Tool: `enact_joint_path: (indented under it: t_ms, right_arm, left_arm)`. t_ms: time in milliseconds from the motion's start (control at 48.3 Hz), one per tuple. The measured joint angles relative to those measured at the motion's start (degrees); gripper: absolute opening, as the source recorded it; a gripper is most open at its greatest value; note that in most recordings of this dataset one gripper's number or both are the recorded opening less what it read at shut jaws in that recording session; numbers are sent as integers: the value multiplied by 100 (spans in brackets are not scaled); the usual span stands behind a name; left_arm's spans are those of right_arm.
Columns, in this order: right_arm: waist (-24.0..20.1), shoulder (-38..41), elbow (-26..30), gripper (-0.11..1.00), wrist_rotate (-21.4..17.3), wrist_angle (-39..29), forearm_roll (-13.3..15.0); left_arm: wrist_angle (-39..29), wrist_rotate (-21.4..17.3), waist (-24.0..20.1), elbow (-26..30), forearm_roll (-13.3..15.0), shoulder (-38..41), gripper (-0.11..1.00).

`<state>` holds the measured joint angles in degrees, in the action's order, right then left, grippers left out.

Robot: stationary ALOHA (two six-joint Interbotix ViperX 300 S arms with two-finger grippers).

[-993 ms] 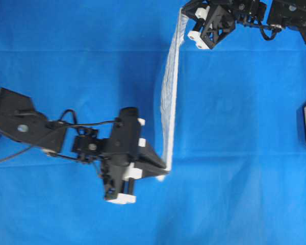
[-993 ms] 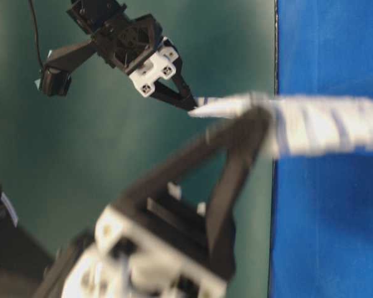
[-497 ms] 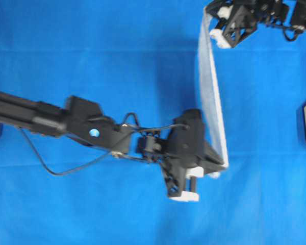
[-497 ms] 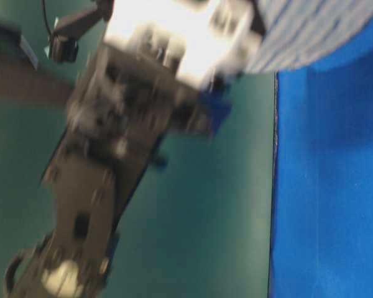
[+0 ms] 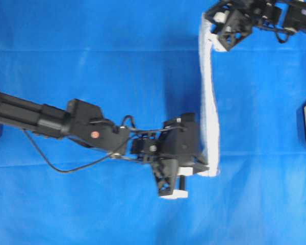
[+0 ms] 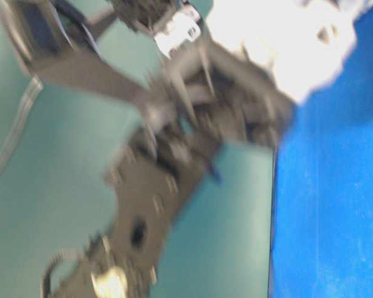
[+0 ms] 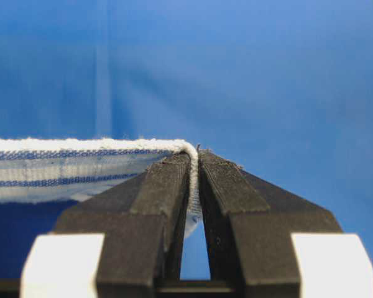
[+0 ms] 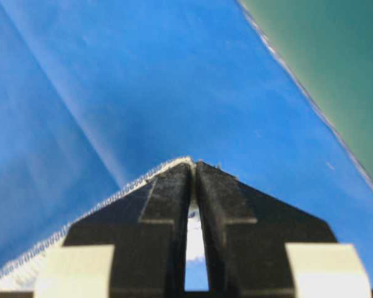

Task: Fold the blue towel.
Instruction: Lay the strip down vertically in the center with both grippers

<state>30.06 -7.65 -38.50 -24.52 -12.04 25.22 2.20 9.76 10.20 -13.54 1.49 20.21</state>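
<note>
Blue-striped white towel point(image 5: 209, 97) hangs stretched in a narrow band above the blue-covered desk point(image 5: 92, 61), held by two corners. Left claw point(image 5: 206, 167) is clamped on its near corner; right claw point(image 5: 210, 23) is clamped on its far corner.

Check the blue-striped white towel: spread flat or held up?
Held up: the blue-striped white towel hangs edge-on between the left tool and right tool, each shut on a corner.

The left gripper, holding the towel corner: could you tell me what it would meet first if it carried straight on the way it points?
Beyond the left gripper, shut on the blue-striped white towel, the left wrist view shows only the blue table sheet; it would probably meet that first, though depth is unclear.
</note>
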Motion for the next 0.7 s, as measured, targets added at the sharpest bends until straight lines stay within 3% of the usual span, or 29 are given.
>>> enact_joint_path:
  t_ms: [124, 331, 703]
  right_arm:
    - [-149, 563, 396, 5, -9, 44, 0]
    - [-369, 1134, 923, 5, 0, 44, 0]
    - [-448, 1222, 1063, 6, -9, 0, 0]
  left_arm:
    - [53, 387, 44, -571, 9, -229, 3]
    - [185, 694, 158, -1266, 0, -501, 3]
    - [378, 729, 202, -1494, 9, -589, 3]
